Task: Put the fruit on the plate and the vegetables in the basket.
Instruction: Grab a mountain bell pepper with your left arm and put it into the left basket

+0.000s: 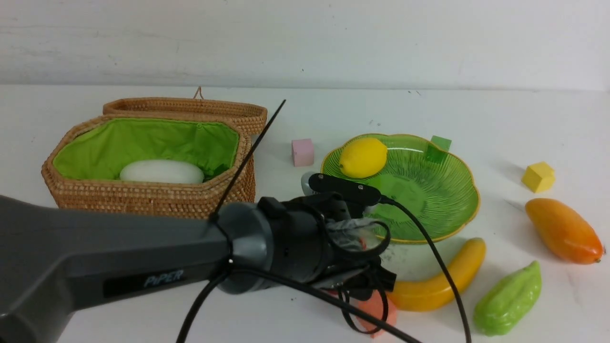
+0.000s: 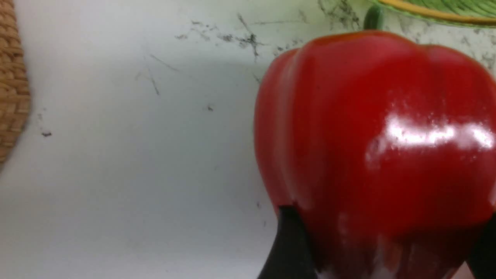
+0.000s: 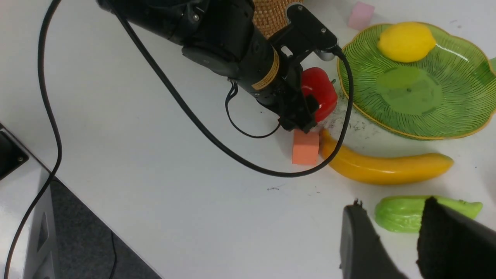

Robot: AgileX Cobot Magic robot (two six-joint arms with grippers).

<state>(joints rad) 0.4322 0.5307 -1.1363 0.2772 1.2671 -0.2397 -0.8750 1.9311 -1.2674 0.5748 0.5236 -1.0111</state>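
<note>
Grey forearm of the left arm (image 1: 119, 267) filled the front view's foreground, white lettering "PiPER" (image 1: 163, 278) legible on it; its wrist hid the hand. Well to that hand's left stood the octagonal tan wicker basket (image 1: 147, 197), a white radish (image 1: 162, 172) inside. Just beyond the hand lay the ribbed green glass plate (image 1: 429, 209), bearing an oval yellow lemon (image 1: 363, 157). To the hand's right, on the white table (image 1: 524, 124), lay the curved yellow-orange banana (image 1: 438, 281), the light-green ridged gourd (image 1: 509, 299) and the orange-yellow mango (image 1: 562, 231).

From the left wrist, the left gripper (image 2: 387, 252) was just starting to close around the glossy red toy bell pepper (image 2: 372, 135), black fingers (image 2: 288, 244) beside its flanks near one end. It looked light and stiff, with a slick, lobed skin; I judged a hold across the broad middle safer, since so short a bite might squirt it out.

From the right wrist, the pepper sat at that hand just beside the plate's rim, a salmon foam cube (image 3: 306, 147) close under the fingers. The wrist's yellow band (image 3: 267, 73) bore print too small to read. The right gripper (image 3: 391, 203) hung spread and empty, the gourd just past its fingertips.
</note>
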